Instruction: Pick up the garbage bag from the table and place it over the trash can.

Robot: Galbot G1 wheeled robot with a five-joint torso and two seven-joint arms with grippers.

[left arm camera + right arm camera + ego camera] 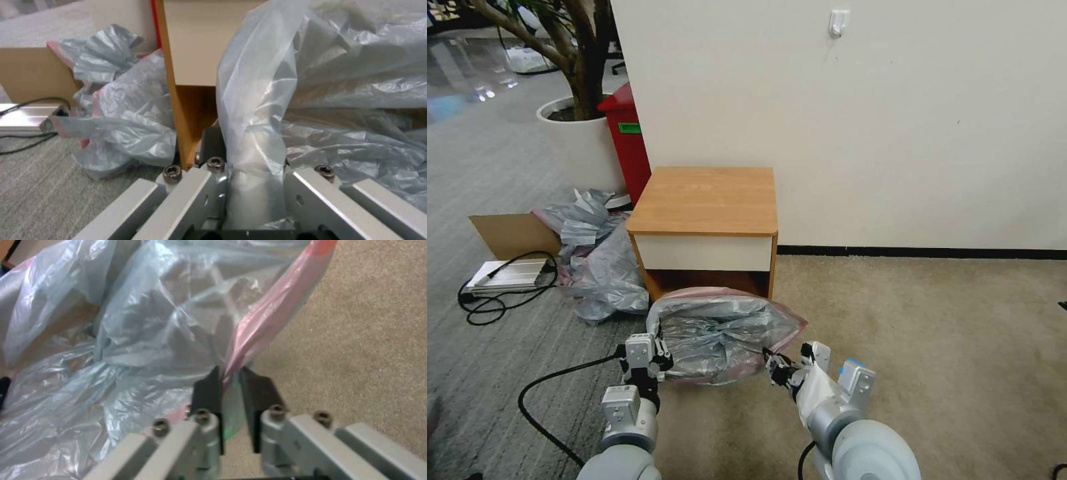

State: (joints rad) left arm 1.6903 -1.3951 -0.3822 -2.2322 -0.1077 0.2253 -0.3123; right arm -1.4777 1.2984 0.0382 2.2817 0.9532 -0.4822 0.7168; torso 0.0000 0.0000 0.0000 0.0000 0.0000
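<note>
The garbage bag (724,333), thin translucent grey with a pinkish-red rim band, hangs stretched between my two grippers, low in front of the table (707,200). My left gripper (657,348) is shut on the bag's left edge; in the left wrist view a bunched fold of the bag (253,133) runs down between the fingers of the left gripper (249,160). My right gripper (775,365) is closing on the right edge, with the pink rim band (271,320) between its black fingers. The trash can is hidden behind the spread bag.
A heap of several grey plastic bags (597,267) lies left of the table, by a cardboard sheet (510,233) and a metal piece with a black cable (507,275). A red bin (627,140) and a white planter (577,143) stand behind. Beige carpet (934,347) lies open to the right.
</note>
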